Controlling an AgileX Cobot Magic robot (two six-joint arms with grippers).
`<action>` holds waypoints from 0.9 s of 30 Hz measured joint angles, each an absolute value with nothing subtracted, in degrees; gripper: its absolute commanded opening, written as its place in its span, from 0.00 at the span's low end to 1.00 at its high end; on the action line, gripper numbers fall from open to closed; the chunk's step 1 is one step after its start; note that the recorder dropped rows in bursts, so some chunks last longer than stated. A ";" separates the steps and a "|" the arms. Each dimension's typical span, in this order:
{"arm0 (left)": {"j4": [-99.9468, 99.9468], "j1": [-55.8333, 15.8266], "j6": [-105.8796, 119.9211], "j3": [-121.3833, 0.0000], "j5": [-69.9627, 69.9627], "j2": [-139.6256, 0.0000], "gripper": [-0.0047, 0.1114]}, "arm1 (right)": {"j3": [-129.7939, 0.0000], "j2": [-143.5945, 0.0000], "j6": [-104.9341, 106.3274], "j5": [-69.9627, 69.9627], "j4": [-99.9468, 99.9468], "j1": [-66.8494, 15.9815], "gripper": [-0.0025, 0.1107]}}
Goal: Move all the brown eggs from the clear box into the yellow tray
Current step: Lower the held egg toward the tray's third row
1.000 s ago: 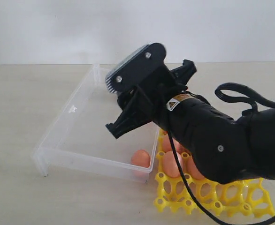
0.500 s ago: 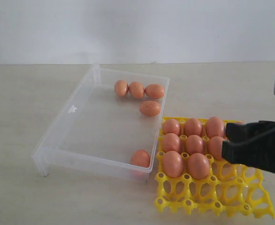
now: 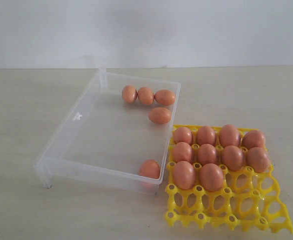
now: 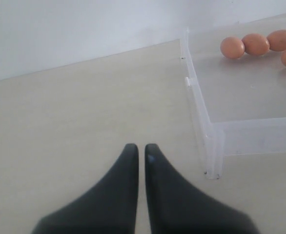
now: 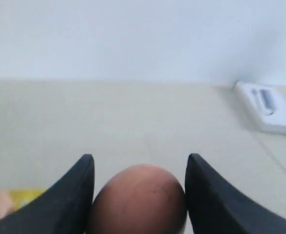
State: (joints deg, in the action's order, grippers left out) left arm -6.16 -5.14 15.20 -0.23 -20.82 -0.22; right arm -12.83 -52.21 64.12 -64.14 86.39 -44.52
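Box (image 3: 76, 125): five eggs (image 3: 159, 115) lie in it. Three sit in a close row at the far wall, one is just beside that row, and one is alone in the near corner next to the tray.
Tray (image 3: 221, 212): ten eggs are seated. The two far rows are full, the third row has two, and the near row is bare.
Right gripper (image 5: 139, 157): off the tray's right side. The fingers stand wide on either side of the held egg (image 5: 138, 197), against it or all but against it on both flanks, which is judged a grip.
Left gripper (image 4: 138, 148): the fingers are pressed together on nothing, over the bare table (image 4: 60, 112) outside a box corner.
Handling: each egg is likely light and rigid but brittle. The shell is smooth and rounded, so it should roll freely and squirt out of an off-centre pinch.
Where to hold: across the short axis at the widest girth, with fingers on opposite sides and gentle force.
Watch: the row of three leaves little room for fingers, so an end egg looks easiest. The corner egg is hemmed in by two walls.
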 measured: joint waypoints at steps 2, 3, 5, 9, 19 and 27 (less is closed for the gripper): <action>-6.16 -5.14 15.20 -0.23 -20.82 -0.22 0.08 | -12.71 -52.09 60.69 -67.75 80.24 -43.75 0.02; -6.16 -5.14 15.20 -0.23 -20.82 -0.22 0.08 | -12.71 -52.09 59.56 -68.56 75.81 -43.11 0.02; -6.16 -5.14 15.20 -0.23 -20.82 -0.22 0.08 | -12.71 -52.31 58.27 -69.10 66.10 -41.71 0.02; -6.16 -5.14 15.20 -0.23 -20.82 -0.22 0.08 | -12.71 -52.69 57.13 -69.35 51.39 -38.56 0.02; -6.16 -5.14 15.20 -0.23 -20.82 -0.22 0.08 | -21.96 -52.69 13.47 -40.32 13.59 -37.16 0.02; -6.16 -5.14 15.20 -0.23 -20.82 -0.22 0.08 | -13.91 -52.69 -5.49 -42.38 -5.77 -37.16 0.02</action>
